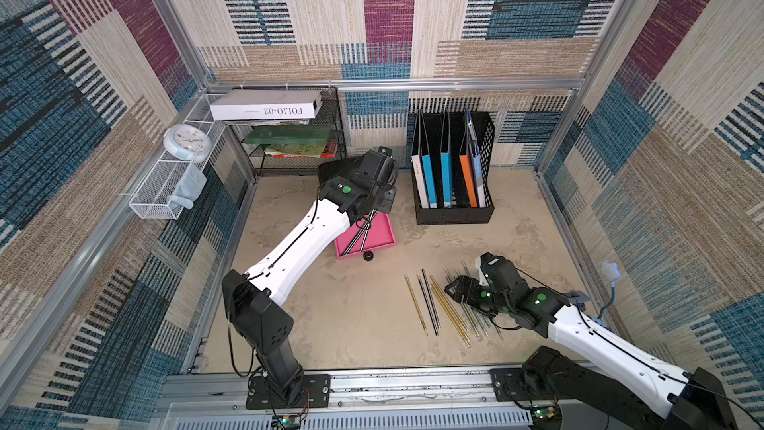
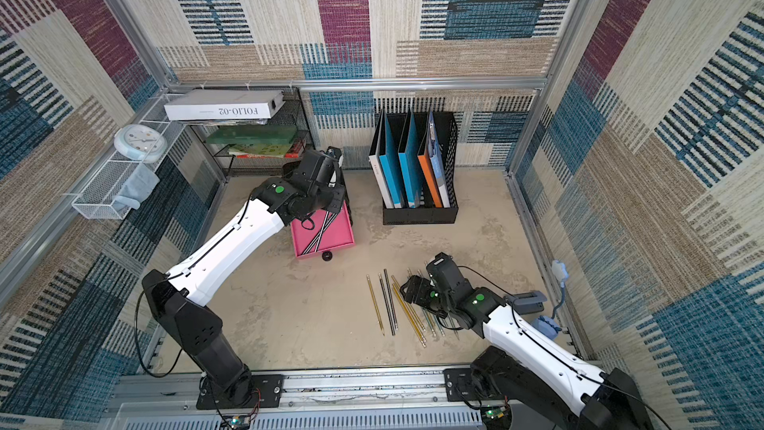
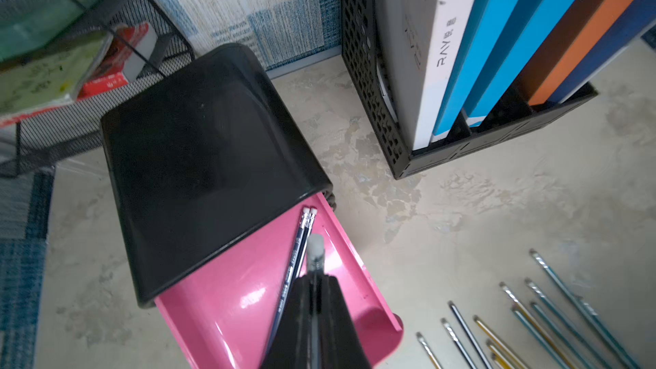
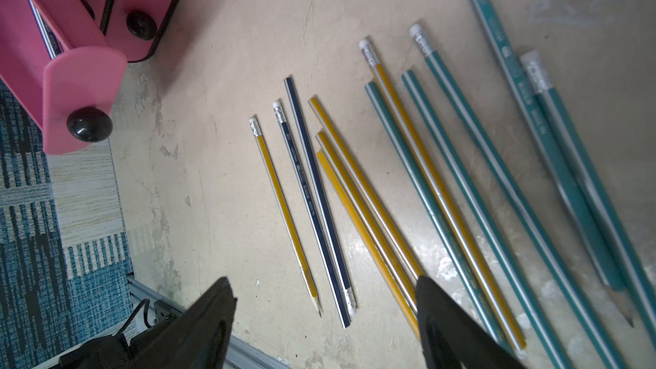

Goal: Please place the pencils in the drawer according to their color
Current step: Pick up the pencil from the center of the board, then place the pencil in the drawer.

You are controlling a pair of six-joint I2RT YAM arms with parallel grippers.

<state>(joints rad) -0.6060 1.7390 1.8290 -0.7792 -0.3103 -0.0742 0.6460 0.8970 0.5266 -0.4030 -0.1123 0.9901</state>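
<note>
Our left gripper has its fingers pinched narrow on one pencil. Its blurred pale eraser end pokes out past the tips, and the strip of shaft between the fingers looks dark. The grip hangs over the pink drawer, which stands pulled out from just under the black top of the chest. Inside that drawer two dark pencils lie side by side, touching, their erasers toward the chest. In a top view the chest sits near the back of the table, mostly hidden behind our left arm. The black file holder with its upright folders stands beside it, apart.

Our right gripper has its fingers spread wide with nothing between them. It is poised over the loose pencils at the front right of the table, well apart from the drawer. The fingertips do not touch the surface. Going outward from the drawer side we see a lone yellow pencil, a dark pair lying head to tail, a yellow cluster, then the teal pencils, some crossing one another. The right wrist view also shows the open drawer's black knob and a second knob on a shut drawer of the same chest.
</note>
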